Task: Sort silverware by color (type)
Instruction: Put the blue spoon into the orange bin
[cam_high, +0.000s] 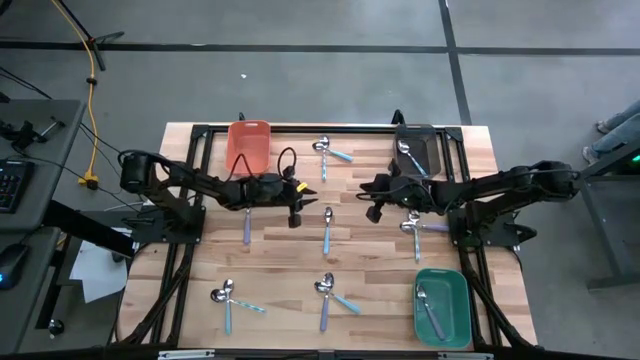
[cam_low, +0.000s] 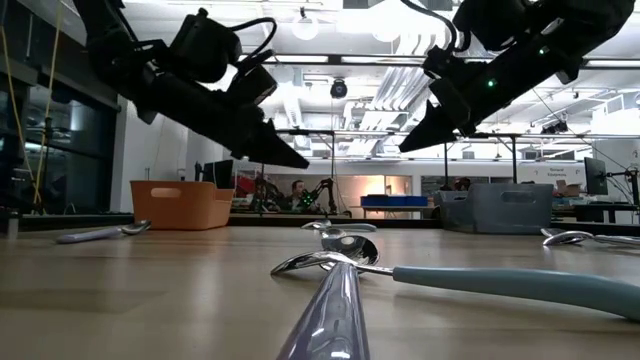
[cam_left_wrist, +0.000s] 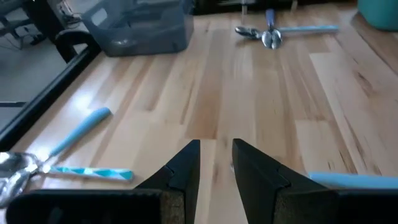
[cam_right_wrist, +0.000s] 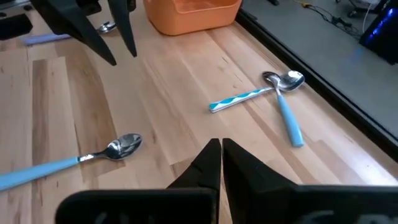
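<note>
While both arms hang above the middle of the wooden table (cam_high: 270, 255), the left gripper (cam_high: 296, 213) has its fingers a small way apart with nothing between them, and the right gripper (cam_high: 374, 209) is closed and empty. A blue-handled spoon (cam_high: 327, 229) lies on the table between the two grippers, touching neither. Other spoons lie scattered over the table, with one in the grey bin (cam_high: 417, 146) and one in the green bin (cam_high: 442, 306); the orange bin (cam_high: 248, 144) stands near the left arm.
</note>
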